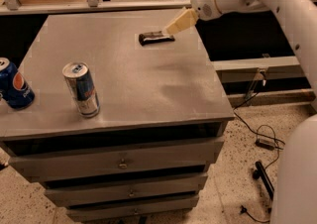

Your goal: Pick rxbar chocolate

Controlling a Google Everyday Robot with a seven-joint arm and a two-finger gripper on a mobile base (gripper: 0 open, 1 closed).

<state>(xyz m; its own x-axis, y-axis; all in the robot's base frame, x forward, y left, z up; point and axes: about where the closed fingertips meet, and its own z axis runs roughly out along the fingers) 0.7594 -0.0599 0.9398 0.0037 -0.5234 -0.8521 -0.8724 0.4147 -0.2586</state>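
The rxbar chocolate (pixel 155 37) lay flat near the far right edge of the bench (pixel 148 94), well apart from the silver-blue can (pixel 81 89) and the Pepsi can (pixel 14 85) at the front left. The gripper (pixel 171 28) slanted down just beside the bar's right end; it was fully open. We judged the bar light, thin and a little pliant, its glossy wrapper slippery, so we would pinch it across its narrow width at the middle, low against the bench
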